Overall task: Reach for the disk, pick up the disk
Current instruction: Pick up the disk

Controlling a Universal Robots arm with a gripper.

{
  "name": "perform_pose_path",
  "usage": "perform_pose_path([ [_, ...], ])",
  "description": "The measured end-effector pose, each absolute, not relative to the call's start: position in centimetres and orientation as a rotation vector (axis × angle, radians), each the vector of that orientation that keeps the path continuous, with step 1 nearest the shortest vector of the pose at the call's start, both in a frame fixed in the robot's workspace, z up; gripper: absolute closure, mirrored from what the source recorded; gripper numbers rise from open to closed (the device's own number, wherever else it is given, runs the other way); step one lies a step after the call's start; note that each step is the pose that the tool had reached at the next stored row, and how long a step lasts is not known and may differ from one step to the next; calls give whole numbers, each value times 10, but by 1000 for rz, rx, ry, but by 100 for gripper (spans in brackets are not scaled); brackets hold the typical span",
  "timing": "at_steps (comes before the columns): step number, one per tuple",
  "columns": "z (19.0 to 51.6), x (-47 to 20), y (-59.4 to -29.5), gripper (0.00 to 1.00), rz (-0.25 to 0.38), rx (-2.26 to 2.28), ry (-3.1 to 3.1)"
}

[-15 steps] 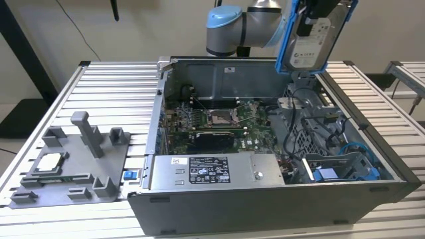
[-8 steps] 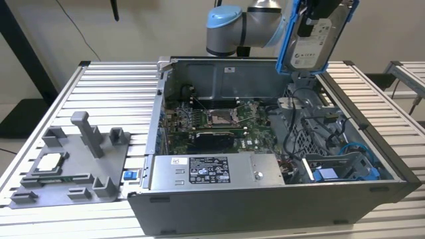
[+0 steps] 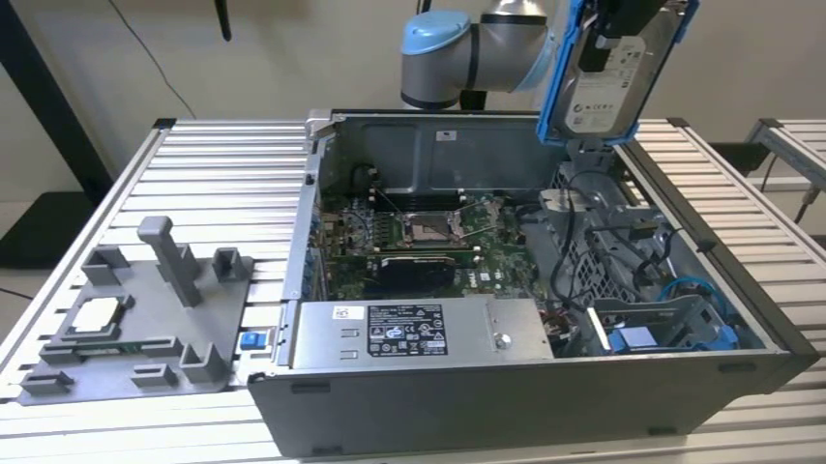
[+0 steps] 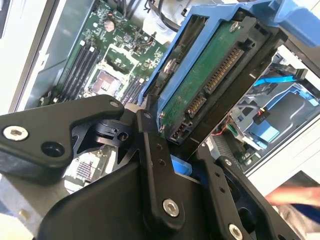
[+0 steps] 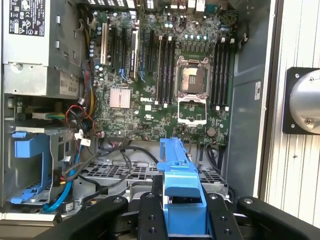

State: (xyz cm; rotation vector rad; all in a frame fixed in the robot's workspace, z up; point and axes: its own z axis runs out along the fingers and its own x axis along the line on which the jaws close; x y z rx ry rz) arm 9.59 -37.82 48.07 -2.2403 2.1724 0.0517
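The disk (image 3: 604,85), silver-grey with a white label and blue rails, hangs upright in the air above the back right corner of the open computer case (image 3: 516,406). My gripper (image 3: 620,29) is shut on its upper end. In the second wrist view the disk's green circuit-board face (image 4: 200,85) and connector show between the black fingers (image 4: 150,150). In the first wrist view the blue rail (image 5: 180,182) sits clamped in my gripper (image 5: 182,220), high over the drive-bay end of the case.
Inside the case lie the motherboard (image 3: 413,237), a labelled grey power-supply box (image 3: 413,333) at the front, a blue drive bay (image 3: 671,333) and loose cables at the exterior view's right. A grey fixture (image 3: 142,329) with a small square chip (image 3: 97,314) stands on the slatted table at the exterior view's left.
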Motion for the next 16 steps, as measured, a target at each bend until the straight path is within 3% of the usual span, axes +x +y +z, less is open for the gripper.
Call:
perform_pose_path([
  [16,482,96,-394,100,62,-2232,2172],
])
